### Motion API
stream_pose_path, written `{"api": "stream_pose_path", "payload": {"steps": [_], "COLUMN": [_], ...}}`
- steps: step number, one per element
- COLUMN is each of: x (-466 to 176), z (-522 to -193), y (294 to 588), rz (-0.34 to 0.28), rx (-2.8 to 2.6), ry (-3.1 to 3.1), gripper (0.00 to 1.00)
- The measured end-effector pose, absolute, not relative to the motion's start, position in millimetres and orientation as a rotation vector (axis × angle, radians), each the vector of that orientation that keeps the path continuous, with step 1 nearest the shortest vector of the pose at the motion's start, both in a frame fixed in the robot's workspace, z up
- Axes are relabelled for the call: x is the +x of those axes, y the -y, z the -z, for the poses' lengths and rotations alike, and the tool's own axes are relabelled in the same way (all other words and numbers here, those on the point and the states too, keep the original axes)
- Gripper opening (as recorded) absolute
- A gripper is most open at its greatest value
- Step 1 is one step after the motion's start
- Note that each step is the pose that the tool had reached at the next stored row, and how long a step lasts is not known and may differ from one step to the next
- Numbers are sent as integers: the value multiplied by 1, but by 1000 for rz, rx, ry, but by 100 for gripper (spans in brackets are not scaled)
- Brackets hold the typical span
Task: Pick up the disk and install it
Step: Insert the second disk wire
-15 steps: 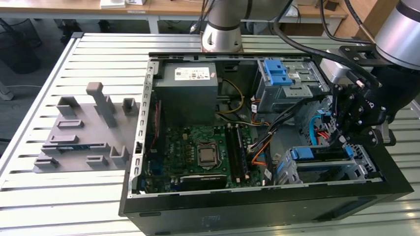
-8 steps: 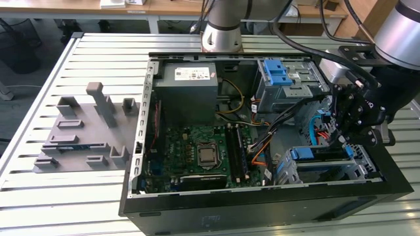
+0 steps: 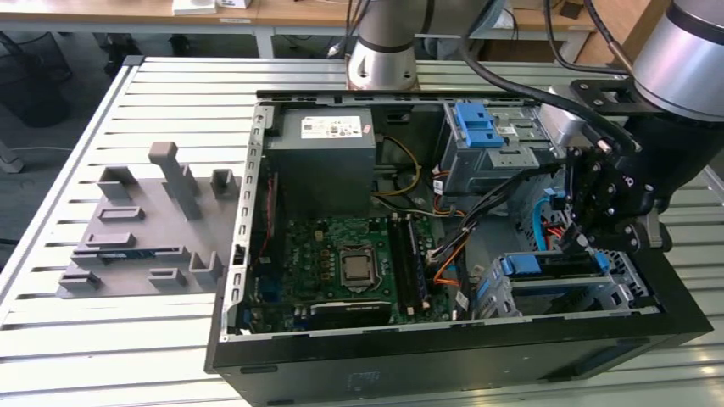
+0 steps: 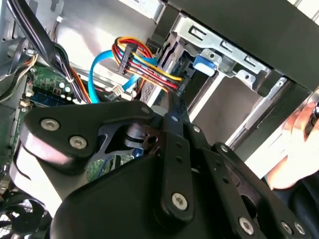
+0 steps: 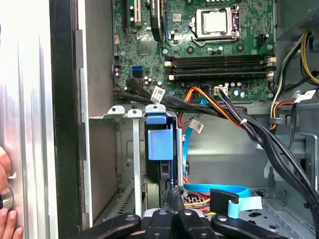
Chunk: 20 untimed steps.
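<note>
The disk, in its blue plastic carrier, sits in the slot of the lower drive cage at the near corner of the open case on the exterior view's right, its blue tab facing the motherboard. The gripper hangs just above it inside the case, and in the second wrist view its fingertips look clenched together with nothing seen between them, so I judge they press on the carrier rather than grasp it. In the first wrist view the gripper meets the disk's dark edge right beside the blue data cable and the bundle of coloured power leads. Doing this well calls for a straight push along the cage rails, square to the slot (a tilt would likely jam the carrier), with the loose cables kept out from under the tips. A person's hand rests outside the case wall, well apart from the cage.
</note>
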State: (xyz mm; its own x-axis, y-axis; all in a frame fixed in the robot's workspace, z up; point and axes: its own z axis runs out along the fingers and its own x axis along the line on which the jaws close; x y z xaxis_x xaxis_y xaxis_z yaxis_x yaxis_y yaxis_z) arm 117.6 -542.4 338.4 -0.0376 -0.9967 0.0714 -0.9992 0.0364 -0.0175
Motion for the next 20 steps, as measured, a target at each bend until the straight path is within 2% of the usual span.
{"api": "stream_pose_path", "payload": {"steps": [11,20], "x": [118,101], "z": [-361,-365], "y": [542,542], "rz": [-96,-108], "rx": [2152,2156], "ry": [2233,2238], "gripper": [11,11]}}
